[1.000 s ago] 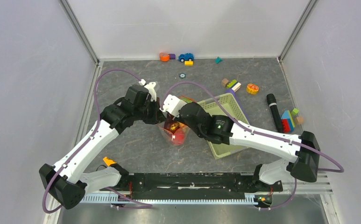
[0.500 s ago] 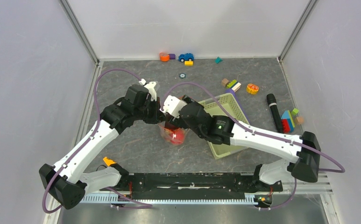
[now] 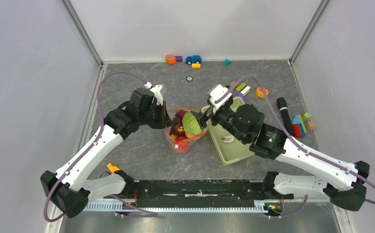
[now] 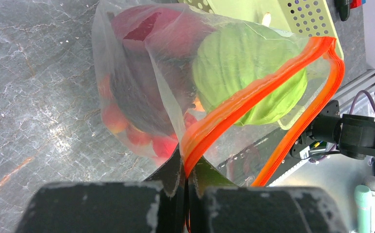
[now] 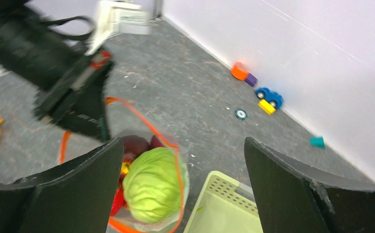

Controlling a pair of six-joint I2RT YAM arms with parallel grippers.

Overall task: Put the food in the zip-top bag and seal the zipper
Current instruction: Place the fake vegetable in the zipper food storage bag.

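Note:
The zip-top bag (image 3: 181, 133) stands on the grey table, mouth up, with the green cabbage (image 3: 191, 123) sitting in its mouth. Under the cabbage lie dark plums (image 4: 141, 92) and red fruits (image 4: 162, 145). My left gripper (image 3: 167, 119) is shut on the bag's left rim, pinching the red-orange zipper (image 4: 263, 87) between its jaws (image 4: 187, 170). The mouth stays open in a loop. My right gripper (image 3: 207, 118) hovers just right of the bag, open and with nothing in it. In the right wrist view its gripper (image 5: 183, 145) frames the cabbage (image 5: 151, 184) below. I cannot see the slider tab.
The pale green basket (image 3: 234, 145) lies right of the bag, under my right arm. A toy car (image 3: 193, 59) and blocks (image 3: 171, 58) line the back wall. More blocks (image 3: 241, 88), a black cylinder (image 3: 285, 116) and a block stack (image 3: 301, 124) lie at the right.
My right gripper has opened, left the cabbage in the bag's mouth and drawn back to the right, over the basket. The left gripper has kept its hold.

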